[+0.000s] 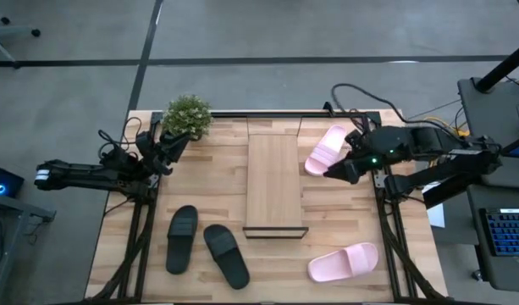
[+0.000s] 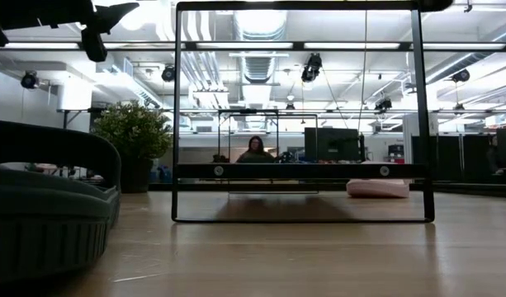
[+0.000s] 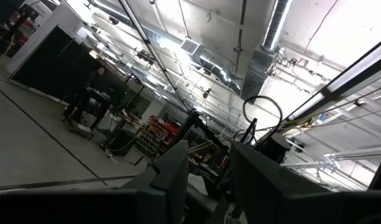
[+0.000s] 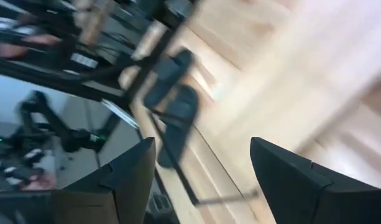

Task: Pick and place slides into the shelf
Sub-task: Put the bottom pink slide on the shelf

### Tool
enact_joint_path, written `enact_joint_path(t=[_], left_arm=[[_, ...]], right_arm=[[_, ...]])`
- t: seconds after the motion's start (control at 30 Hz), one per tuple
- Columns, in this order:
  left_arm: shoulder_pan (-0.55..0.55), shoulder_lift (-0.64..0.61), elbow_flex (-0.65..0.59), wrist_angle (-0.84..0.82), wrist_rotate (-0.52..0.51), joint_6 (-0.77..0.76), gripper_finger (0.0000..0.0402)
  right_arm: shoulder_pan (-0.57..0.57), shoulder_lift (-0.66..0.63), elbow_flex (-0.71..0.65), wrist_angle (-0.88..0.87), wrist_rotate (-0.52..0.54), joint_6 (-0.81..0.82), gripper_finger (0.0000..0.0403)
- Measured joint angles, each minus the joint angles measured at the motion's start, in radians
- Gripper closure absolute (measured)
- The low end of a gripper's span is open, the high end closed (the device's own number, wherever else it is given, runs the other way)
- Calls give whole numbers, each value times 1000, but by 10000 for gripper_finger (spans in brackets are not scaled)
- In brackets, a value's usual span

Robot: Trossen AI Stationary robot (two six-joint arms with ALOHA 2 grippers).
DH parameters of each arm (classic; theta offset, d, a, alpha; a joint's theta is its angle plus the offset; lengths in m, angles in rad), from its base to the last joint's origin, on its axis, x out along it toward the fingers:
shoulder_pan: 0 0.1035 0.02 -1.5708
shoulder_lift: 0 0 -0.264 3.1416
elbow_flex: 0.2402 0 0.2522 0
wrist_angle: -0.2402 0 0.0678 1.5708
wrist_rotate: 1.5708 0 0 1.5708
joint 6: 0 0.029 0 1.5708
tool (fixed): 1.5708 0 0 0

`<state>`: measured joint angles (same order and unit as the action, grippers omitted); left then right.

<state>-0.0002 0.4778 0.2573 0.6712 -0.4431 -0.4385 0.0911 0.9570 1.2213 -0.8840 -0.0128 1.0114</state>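
Black slides point(image 1: 207, 247) lie at the table's near-left edge, pink slides near-right point(image 1: 343, 262) and far-right point(image 1: 327, 149) flanking the central shelf point(image 1: 275, 182), right gripper point(image 1: 334, 172) spread beside the far one, left gripper point(image 1: 164, 151) by the far-left plant point(image 1: 186, 116), fingers unclear.

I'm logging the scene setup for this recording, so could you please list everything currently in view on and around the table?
Pink slides: two, pale pink; one right of the shelf near the far edge, close to the right gripper; one near the table's front right.
Black slides: two, black; side by side at front left.
Shelf: one, light wood on a dark frame; table centre, nothing on it.
Potted plant: one, green; far left corner.
Table: one, light wood planks.
Person: one, seated far behind the table in the low view.
Left gripper: dark, beside the plant, raised.
Right gripper: dark, open, beside the far pink slide.
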Motion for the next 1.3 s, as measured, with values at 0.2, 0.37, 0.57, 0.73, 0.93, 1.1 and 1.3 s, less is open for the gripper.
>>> enact_joint_path(t=[0.2,0.37,0.57,0.73,0.93,1.1,1.3], left_arm=[[0,22,-1,-8,0,0,294],[0,43,-1,-8,1,0,294],[0,60,-1,-7,0,0,294],[0,69,-1,-6,1,0,294],[0,70,-1,-6,1,0,294],[0,70,-1,-6,0,0,294],[0,82,-1,-5,0,0,294]], right_arm=[[70,-2,-24,-56,-17,126,159],[179,-7,-63,-56,-17,238,163],[309,-22,-138,-84,-11,405,161],[412,-48,-218,-112,-9,579,161],[517,-64,-279,-107,17,735,161],[595,-59,-314,-108,16,825,161],[712,-49,-370,-107,14,968,161]])
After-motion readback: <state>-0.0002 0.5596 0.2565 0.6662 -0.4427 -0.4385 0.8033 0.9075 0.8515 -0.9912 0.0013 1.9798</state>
